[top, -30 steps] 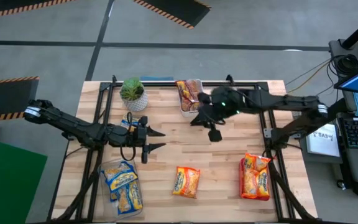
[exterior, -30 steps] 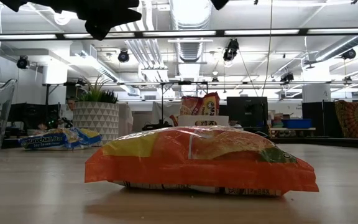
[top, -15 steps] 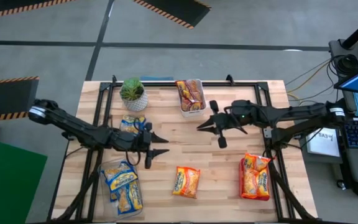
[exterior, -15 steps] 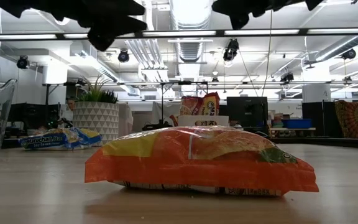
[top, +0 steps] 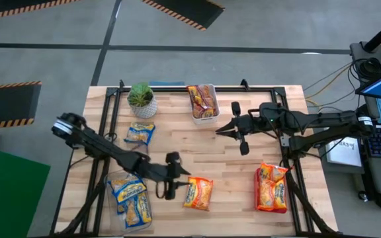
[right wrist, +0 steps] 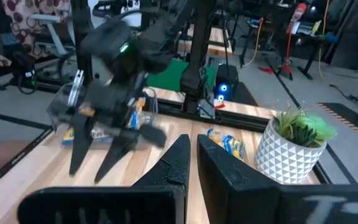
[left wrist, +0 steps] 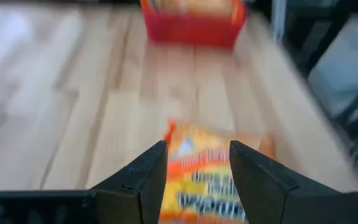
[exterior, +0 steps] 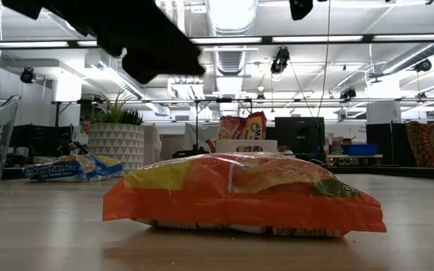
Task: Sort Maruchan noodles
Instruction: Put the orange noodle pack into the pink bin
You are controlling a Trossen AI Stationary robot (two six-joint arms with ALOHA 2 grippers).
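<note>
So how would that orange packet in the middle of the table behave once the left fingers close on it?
The orange packet looks like a thin, puffy plastic wrapper lying flat, so it probably crinkles and may slip. It seems light for its size. The left gripper stands open beside it, so a push would likely slide it across the wood.

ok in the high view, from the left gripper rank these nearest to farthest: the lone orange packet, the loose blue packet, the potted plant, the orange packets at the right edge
From the left gripper:
1. Lone orange-yellow plastic noodle packet, right beside the open fingers, front middle.
2. Loose blue-and-yellow plastic noodle packet, back left.
3 and 4. Small green plant in a white pot, back left corner, and orange noodle packets, front right: too close to call.
</note>
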